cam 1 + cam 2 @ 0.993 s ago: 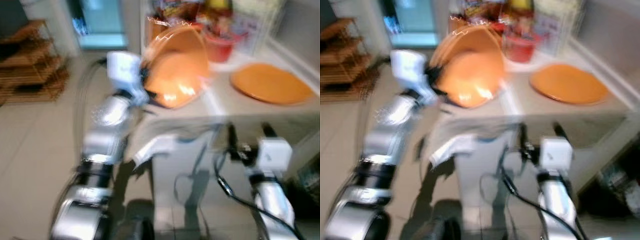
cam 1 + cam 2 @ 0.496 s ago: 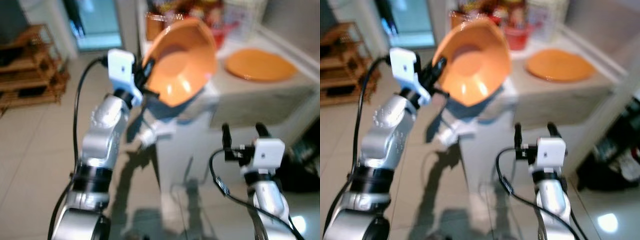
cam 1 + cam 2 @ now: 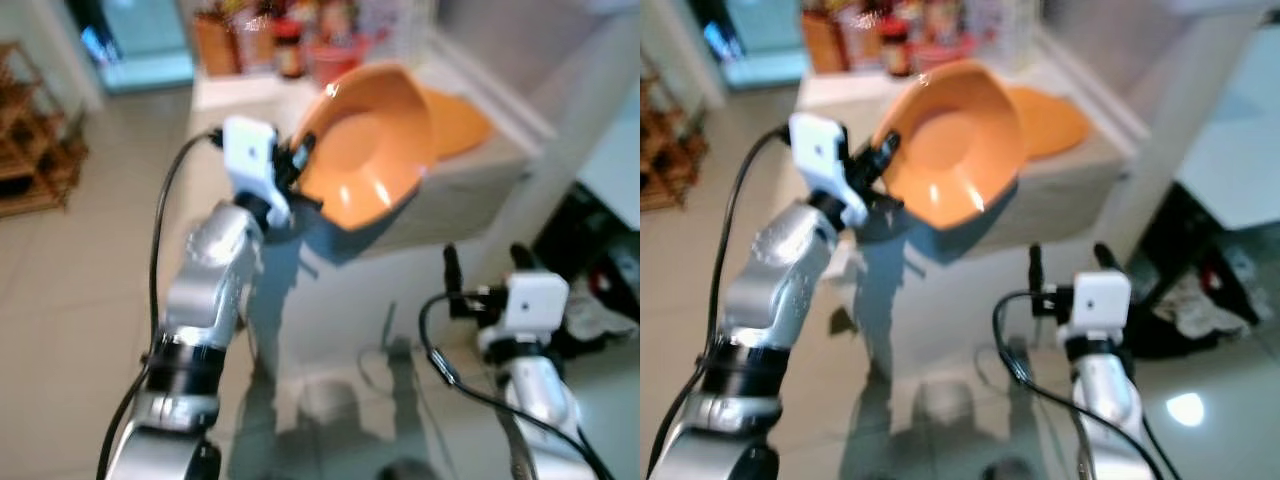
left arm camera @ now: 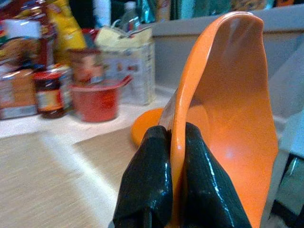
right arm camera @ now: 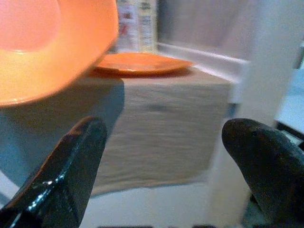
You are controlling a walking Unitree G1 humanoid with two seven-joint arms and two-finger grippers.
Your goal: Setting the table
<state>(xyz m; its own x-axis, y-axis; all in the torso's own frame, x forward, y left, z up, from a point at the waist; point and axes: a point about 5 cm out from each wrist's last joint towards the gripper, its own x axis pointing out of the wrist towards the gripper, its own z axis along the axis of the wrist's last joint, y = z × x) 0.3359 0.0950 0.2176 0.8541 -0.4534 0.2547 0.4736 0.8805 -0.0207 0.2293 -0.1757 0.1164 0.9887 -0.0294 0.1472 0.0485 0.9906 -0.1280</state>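
Left gripper (image 4: 172, 178) closed on the rim of the orange bowl (image 3: 365, 170); in the left wrist view one black finger sits on the outer face of the rim and the other on the inner face, rim pinched between them. The bowl is carried in the air, tipped on edge with its hollow facing toward the robot and somewhat to the right. From the gripper, the bowl's body extends toward about 2 o'clock in the head views, rim-to-rim axis running roughly 8 to 2 o'clock. Behind and past the bowl, at about 2 to 3 o'clock from it, an orange plate (image 3: 1045, 118) lies flat on the pale counter (image 3: 470, 180), near the counter's right edge. Jars and packets (image 4: 71, 71) stand at the far end of the counter, around 11 o'clock from the plate. Right gripper (image 3: 1065, 265) is low at about 5 o'clock from the bowl, fingers spread and holding nothing; the right wrist view looks between them toward the counter front and plate. Judgement: the bowl is in transit, and the deciding relation is bowl to a flat landing spot. The left arm alone has it. The bowl would need rotating from on-edge to base-down before release, else it could roll or slip off the rim grip. Head views are blurred, so the bowl's clearance from the counter edge cannot be judged.
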